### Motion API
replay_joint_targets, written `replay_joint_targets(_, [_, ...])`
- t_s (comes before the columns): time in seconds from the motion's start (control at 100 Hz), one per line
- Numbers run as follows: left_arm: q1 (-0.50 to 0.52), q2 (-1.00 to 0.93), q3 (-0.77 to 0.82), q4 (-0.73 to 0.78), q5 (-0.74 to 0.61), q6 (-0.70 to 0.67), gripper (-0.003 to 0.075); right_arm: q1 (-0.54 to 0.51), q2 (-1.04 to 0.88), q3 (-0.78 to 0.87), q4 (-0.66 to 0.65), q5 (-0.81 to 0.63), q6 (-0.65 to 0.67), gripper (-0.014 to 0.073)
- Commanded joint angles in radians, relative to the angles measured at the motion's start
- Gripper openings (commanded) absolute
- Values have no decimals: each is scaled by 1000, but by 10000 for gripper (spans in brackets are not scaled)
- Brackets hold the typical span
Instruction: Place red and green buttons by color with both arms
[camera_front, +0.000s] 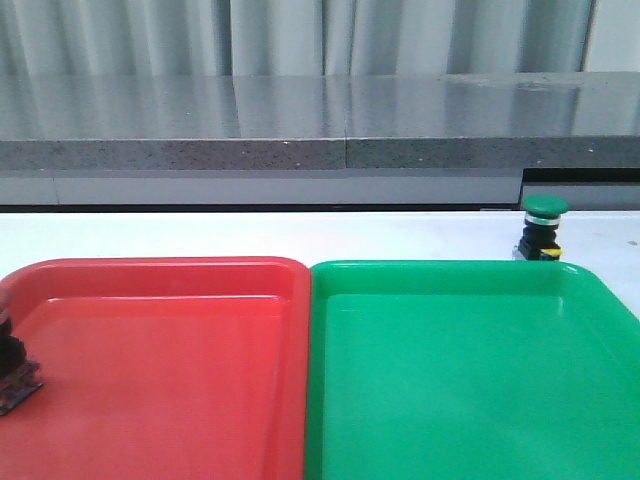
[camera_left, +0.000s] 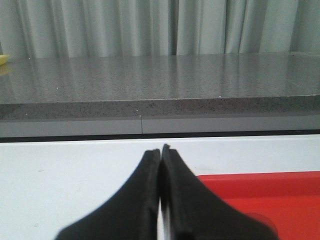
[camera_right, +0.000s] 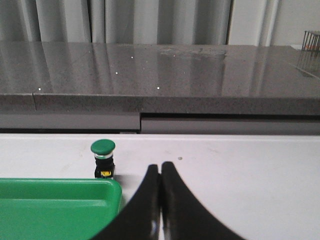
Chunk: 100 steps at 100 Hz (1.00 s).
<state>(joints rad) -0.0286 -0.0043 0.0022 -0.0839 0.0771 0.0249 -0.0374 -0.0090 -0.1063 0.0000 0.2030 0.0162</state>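
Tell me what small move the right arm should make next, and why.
Probably open the right tool and ease it toward the green button. That button stands upright on the white table just beyond the green tray's far rim, not in it, and the tool's fingers are pressed shut, holding nothing.

Two trays fill the lower half of the front view, red tray (camera_front: 200, 340) at left and green tray (camera_front: 470, 360) at right, rims touching at centre; their floors lie bare except at the far left edge, where a dark object (camera_front: 14, 372), cut off by the frame, stands in the red tray. Above them a strip of white table (camera_front: 250, 235) runs open across the frame, broken only at upper right by the upright green button (camera_front: 544, 228) just behind the green tray's far rim. A grey stone ledge (camera_front: 300, 130) closes off the far side.
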Motion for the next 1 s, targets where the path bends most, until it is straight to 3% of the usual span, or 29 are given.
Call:
replay_joint_targets(0.0, [1,-31,12,-10,-87,-2,-20,1,63,-110,-6,-1,0,-64])
replay_joint_targets(0.23, [1,-31,12,-10,-87,-2,-20,1,311,-310,-23,167,0,-64])
replay_joint_targets(0.48, [1,-31,12,-10,-87,-2,-20,17,635,-458,15,168,0,-51])
replay_joint_targets(0.58, [1,-31,12,-10,-87,-2,-20,44,769,-539,27,182,-1,68])
replay_joint_targets(0.7, [1,-31,12,-10,-87,-2,-20,82,928,-646,39,217,-1,380])
replay_joint_targets(0.79, [1,-31,12,-10,-87,-2,-20,104,1058,-736,43,263,-1,554])
replay_joint_targets(0.86, [1,-31,12,-10,-87,-2,-20,119,1140,-808,49,310,-1,598])
replay_joint_targets(0.99, [1,-31,12,-10,-87,-2,-20,154,1309,-944,60,395,-1,598])
